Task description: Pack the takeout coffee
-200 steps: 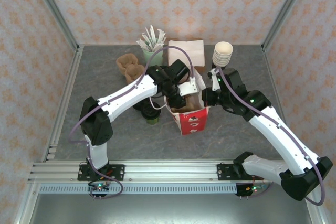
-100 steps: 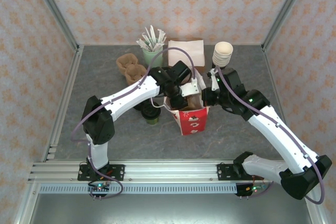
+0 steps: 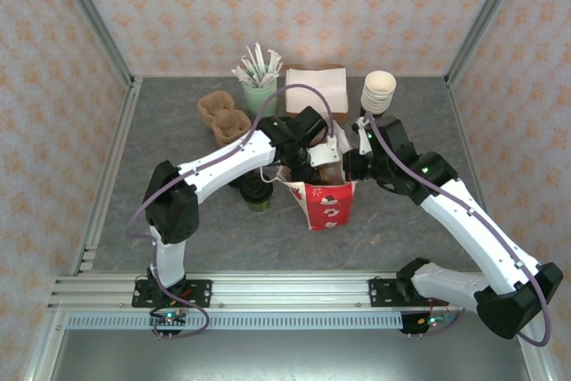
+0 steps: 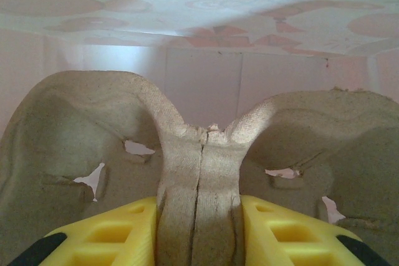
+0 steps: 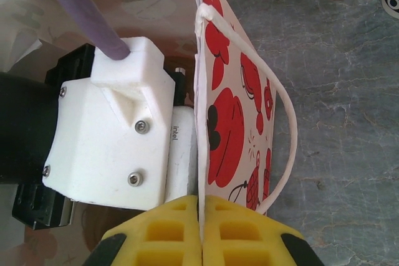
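near edge: both arm bases stood on the aluminium rail [image 3: 285,290], with the grey table [image 3: 204,237] beyond it.

takeout coffee [image 3: 258,196]: upright on the table, black lid on, olive-green side showing below the lid. it stood just left of the paper bag [image 3: 326,204], outside it and partly under the left forearm. neither gripper touched it.

paper bag: red-and-white, upright at mid-table, mouth open upward.

right gripper [image 5: 201,216]: yellow fingers pressed together on the upper edge of the bag's right-hand wall, with the paper pinched between them. a white cord handle [image 5: 283,135] hung loose down the printed outer face.

left gripper [image 4: 199,219]: reached down inside the bag. its fingers were clamped on the central ridge of a moulded pulp cup carrier [image 4: 81,141], one finger on either side and touching it. the bag's white inner wall, with red print showing through, stood behind the carrier. the left wrist's white camera housing [image 5: 112,135] sat just inside the wall held by the right gripper.

far side, left to right: a further brown pulp carrier [image 3: 223,113], a green cup of paper-wrapped sticks [image 3: 259,78], a cardboard box of napkins [image 3: 315,86] and a stack of lidless cream-rimmed cups [image 3: 378,91]. all were well apart from the coffee.
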